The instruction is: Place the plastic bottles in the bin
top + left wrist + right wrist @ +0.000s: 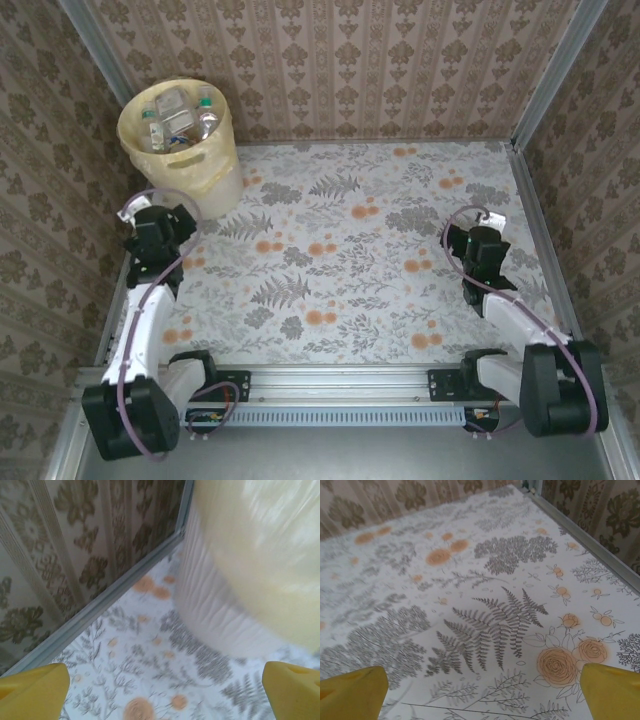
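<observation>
Sitting in the bin (220, 180) at the upper left are the bottles (178, 122). The left gripper (163, 228), just below it, and the right gripper (482, 250), far right, gape wide, holding nothing.

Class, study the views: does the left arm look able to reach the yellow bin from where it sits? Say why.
Probably yes. The left tool, open, hangs right beside the bin, whose wall looms close in the left wrist view, and nothing but bare table lies between them.
</observation>
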{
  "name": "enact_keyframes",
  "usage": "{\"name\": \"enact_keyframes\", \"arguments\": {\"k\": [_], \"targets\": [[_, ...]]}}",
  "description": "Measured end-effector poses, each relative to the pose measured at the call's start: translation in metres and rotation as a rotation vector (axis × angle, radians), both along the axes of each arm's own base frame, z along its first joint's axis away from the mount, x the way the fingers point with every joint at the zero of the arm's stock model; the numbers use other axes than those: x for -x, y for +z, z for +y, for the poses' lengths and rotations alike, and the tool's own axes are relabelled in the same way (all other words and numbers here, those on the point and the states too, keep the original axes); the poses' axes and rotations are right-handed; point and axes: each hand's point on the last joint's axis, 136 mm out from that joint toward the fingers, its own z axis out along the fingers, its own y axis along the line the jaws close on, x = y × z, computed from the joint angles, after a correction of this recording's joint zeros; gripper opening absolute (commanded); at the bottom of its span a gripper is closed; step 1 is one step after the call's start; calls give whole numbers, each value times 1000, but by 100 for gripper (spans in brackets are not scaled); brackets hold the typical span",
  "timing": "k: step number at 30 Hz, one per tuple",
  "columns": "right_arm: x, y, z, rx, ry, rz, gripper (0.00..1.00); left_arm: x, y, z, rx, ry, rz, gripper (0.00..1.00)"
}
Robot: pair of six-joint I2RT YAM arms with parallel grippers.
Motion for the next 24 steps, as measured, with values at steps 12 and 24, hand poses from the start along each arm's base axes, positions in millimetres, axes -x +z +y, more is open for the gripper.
{"name": "enact_keyframes", "arguments": {"k": [12,24], "targets": [[-44,-17,26,40,229,-72,100,-32,-86,-22,-90,-229,97,100],[-50,-32,38,42,292,-83,100,-45,-111,-51,-143,-397,-27,100]]}}
